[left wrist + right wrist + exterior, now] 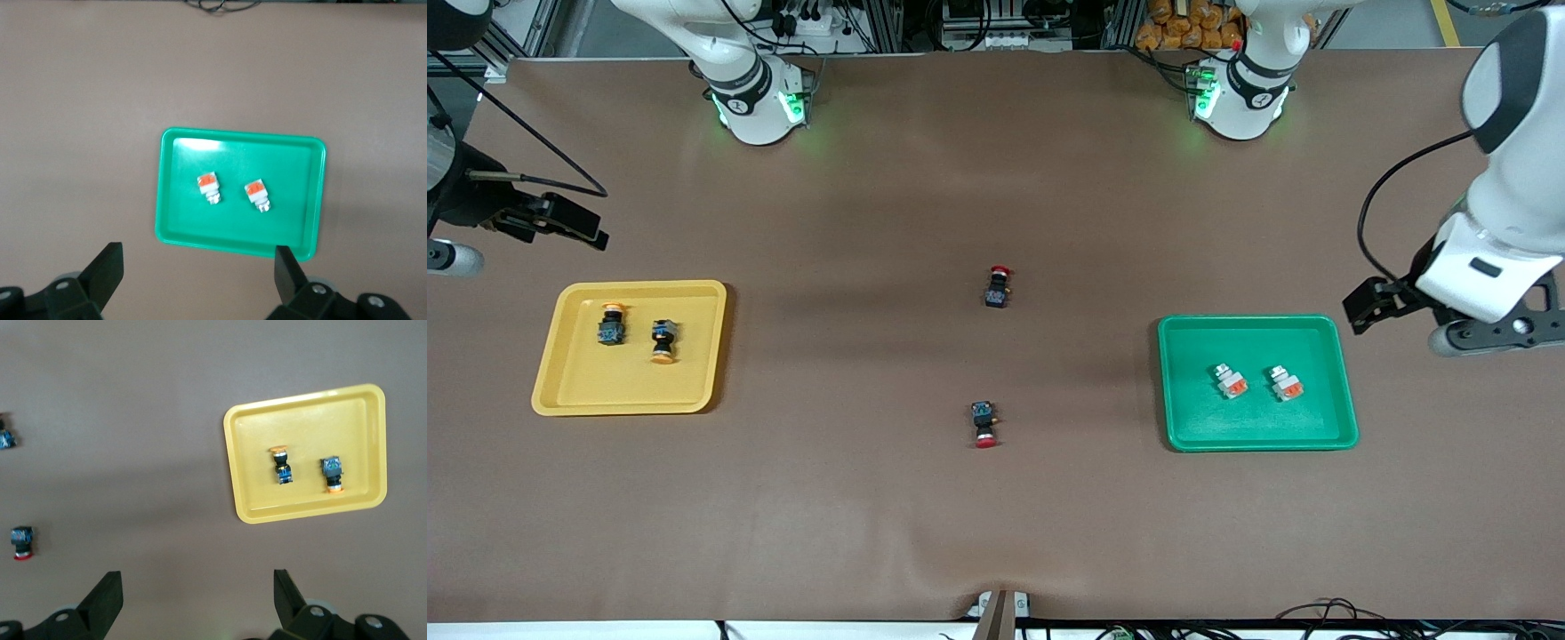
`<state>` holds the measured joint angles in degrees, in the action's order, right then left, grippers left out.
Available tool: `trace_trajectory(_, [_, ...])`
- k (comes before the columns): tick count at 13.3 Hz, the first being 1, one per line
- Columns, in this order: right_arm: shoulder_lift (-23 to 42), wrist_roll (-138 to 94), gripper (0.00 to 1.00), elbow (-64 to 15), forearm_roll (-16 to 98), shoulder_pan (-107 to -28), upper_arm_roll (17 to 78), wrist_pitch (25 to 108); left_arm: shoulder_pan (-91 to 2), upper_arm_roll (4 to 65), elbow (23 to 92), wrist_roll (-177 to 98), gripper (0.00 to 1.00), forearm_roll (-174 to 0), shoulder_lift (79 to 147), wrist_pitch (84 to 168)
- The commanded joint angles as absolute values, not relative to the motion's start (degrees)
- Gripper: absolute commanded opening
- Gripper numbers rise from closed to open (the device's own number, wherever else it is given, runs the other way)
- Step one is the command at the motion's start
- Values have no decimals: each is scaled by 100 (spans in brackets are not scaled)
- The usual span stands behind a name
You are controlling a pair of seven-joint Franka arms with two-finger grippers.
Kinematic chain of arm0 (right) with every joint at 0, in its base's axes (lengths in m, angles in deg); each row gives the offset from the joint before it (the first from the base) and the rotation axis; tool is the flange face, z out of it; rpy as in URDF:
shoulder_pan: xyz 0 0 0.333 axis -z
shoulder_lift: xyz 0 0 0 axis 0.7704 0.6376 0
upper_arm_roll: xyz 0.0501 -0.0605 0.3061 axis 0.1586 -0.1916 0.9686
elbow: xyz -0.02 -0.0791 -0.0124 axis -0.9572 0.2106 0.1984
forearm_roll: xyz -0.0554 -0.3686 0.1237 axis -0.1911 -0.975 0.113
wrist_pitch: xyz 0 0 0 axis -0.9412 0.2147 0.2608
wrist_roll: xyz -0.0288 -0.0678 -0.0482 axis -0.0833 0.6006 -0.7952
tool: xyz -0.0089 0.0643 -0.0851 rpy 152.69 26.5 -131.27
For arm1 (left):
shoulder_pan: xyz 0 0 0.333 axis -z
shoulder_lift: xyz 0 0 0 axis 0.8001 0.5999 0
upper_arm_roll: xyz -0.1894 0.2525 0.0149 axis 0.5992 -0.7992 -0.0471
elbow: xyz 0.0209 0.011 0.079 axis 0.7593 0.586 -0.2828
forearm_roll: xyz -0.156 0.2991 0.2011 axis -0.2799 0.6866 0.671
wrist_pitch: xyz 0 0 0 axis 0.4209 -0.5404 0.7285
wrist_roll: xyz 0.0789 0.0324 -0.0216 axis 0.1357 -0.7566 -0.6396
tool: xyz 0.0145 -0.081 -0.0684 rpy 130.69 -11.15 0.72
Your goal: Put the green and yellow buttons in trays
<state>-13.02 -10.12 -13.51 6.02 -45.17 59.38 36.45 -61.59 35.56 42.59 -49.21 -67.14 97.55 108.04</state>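
The sorting looks finished. The yellow tray [630, 348] sits near the tabletop edge at the right arm's end, and two black-bodied buttons with orange-yellow caps [612, 324] [663, 341] lie on their sides inside it, side by side and apart from each other. The green tray [1257, 383] sits near the edge at the left arm's end and holds the two white-grey buttons with orange patches [1230, 380] [1287, 383], also side by side and not touching.

Two red-capped switches [998, 286] [984, 423] lie on the bare tabletop around its middle, between the trays, one nearer the front camera than the other. They belong to neither tray, so judging by the task nothing is left to move.

The left gripper [193, 277] hangs over the tabletop just off the green tray's edge, its fingers spread wide and holding nothing. The right gripper [193, 597] hovers near the yellow tray by the tabletop's end edge, likewise spread and empty. The left arm is still moving away and the right appears to be waiting, both clear of the trays.
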Motion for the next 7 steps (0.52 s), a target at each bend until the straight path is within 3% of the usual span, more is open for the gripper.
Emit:
trace_trajectory(1, [-1475, -1311, 100, -1499, 537, -4441, 5976, 3731, -6465, 3614, 4165, -4610, 100, -7036, 9478, 10518])
trace_trajectory(7, [-1458, -1328, 100, -1464, 528, -4459, 5976, 3775, -6659, 3562, 4173, -3837, 100, -7520, 9109, 10167])
